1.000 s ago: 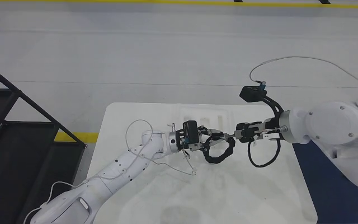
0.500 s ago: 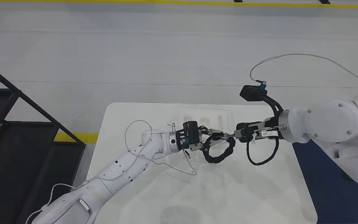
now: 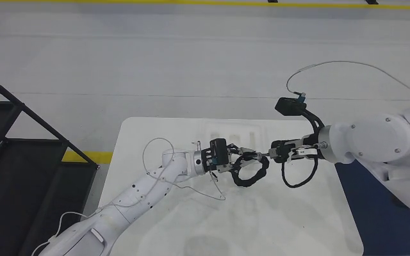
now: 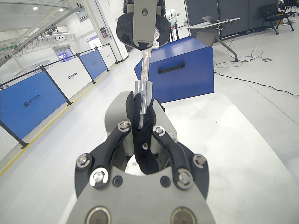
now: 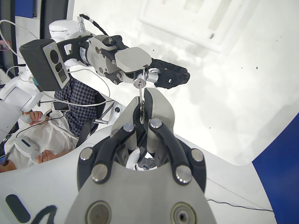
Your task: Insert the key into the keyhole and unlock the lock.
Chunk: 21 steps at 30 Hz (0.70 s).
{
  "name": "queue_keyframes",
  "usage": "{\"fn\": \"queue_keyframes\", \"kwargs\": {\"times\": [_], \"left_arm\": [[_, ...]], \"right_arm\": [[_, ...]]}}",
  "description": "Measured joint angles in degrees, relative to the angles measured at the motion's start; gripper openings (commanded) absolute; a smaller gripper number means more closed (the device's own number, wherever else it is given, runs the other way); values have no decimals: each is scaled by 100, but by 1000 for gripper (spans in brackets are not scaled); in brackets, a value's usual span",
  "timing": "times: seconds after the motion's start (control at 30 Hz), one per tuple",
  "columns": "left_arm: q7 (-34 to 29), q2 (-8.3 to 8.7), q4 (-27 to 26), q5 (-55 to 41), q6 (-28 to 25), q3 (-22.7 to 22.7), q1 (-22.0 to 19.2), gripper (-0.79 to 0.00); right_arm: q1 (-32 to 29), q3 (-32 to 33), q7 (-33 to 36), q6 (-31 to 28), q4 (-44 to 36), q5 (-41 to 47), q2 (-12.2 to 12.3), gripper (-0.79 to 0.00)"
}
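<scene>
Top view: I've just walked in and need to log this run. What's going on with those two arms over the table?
The left claw is shut on a cable lock, held up over the white table. The right claw pinches the key and aims it at the keyhole: the tip sits at or just inside it, with most of the blade outside.

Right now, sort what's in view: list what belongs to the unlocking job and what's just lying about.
Job in hand:
- key, pinched in the right gripper, tip at the keyhole
- lock with its black cable loop, clamped in the left gripper

Lying about:
- white foam tray on the table
</scene>
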Motion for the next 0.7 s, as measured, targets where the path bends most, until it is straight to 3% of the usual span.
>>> {"fn": "queue_keyframes", "kwargs": {"times": [0.7], "left_arm": [[-135, -59, -123, 147, -94, -192, 113, -785]], "right_arm": [[400, -559, -118, 118, 48, -59, -133, -785]]}}
